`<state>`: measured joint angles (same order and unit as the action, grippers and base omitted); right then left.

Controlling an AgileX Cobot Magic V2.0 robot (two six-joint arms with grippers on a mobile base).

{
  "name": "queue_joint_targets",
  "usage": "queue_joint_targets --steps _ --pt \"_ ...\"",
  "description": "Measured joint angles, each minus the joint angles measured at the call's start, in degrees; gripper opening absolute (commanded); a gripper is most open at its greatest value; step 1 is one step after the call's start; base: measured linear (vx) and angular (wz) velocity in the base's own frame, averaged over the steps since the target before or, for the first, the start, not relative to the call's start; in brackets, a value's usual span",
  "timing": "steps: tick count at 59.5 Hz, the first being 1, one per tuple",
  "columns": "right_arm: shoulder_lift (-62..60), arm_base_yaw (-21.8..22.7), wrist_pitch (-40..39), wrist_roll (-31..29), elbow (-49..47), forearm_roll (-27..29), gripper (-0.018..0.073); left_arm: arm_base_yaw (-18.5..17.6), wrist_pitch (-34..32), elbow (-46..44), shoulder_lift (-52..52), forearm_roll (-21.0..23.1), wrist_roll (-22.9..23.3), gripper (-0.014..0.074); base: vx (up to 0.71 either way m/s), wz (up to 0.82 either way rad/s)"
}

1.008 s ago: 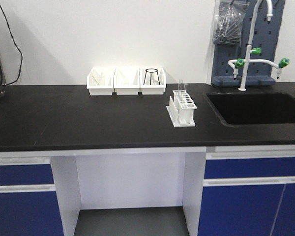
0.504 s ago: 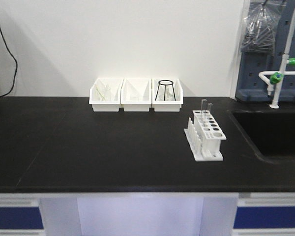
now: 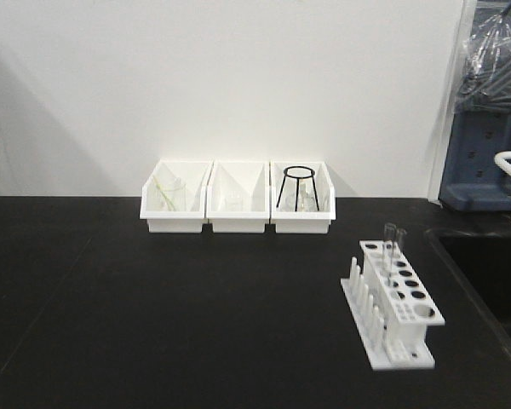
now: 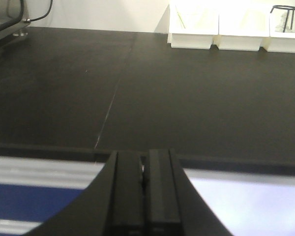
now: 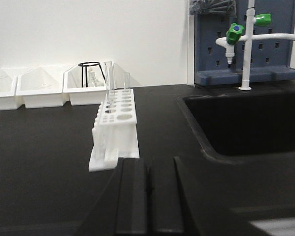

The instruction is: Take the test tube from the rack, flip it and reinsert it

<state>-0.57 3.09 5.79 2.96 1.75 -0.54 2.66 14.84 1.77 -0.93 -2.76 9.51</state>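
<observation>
Bins (image 3: 237, 223) behind rack (image 3: 406, 324) — sink (image 3: 494, 273) beside

We see a black tabletop (image 3: 153, 324) filling the front view, backed by a white wall. At 12 o'clock, against the wall, three white open-front boxes stand side by side and touching: the left box (image 3: 175, 223), the middle box (image 3: 236, 223) and the right box (image 3: 302, 223). At about 4 o'clock the white rack (image 3: 400, 307) stands upright, well apart from the boxes, its pegs toward 9 o'clock. At 3 o'clock, just beside the rack, a black sink (image 5: 246, 123) is sunk into the tabletop. We also make out a thin seam (image 4: 113, 93) crossing its left part.
</observation>
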Motion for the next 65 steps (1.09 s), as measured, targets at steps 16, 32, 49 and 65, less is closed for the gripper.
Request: queue_joint_targets --steps 16,32,49,65 --pt "0.0 0.0 0.0 0.0 0.0 0.0 -0.0012 0.0 0.0 0.0 0.0 0.0 0.0 -0.0006 0.43 -0.03" --pt "0.0 0.0 0.0 0.0 0.0 0.0 -0.0012 0.0 0.0 0.0 0.0 0.0 0.0 -0.0006 0.34 -0.07" --pt "0.0 0.0 0.0 0.0 0.0 0.0 -0.0012 0.0 0.0 0.0 0.0 0.0 0.0 -0.0006 0.16 -0.1" --pt "0.0 0.0 0.0 0.0 0.0 0.0 -0.0012 0.0 0.0 0.0 0.0 0.0 0.0 -0.0006 0.02 -0.02"
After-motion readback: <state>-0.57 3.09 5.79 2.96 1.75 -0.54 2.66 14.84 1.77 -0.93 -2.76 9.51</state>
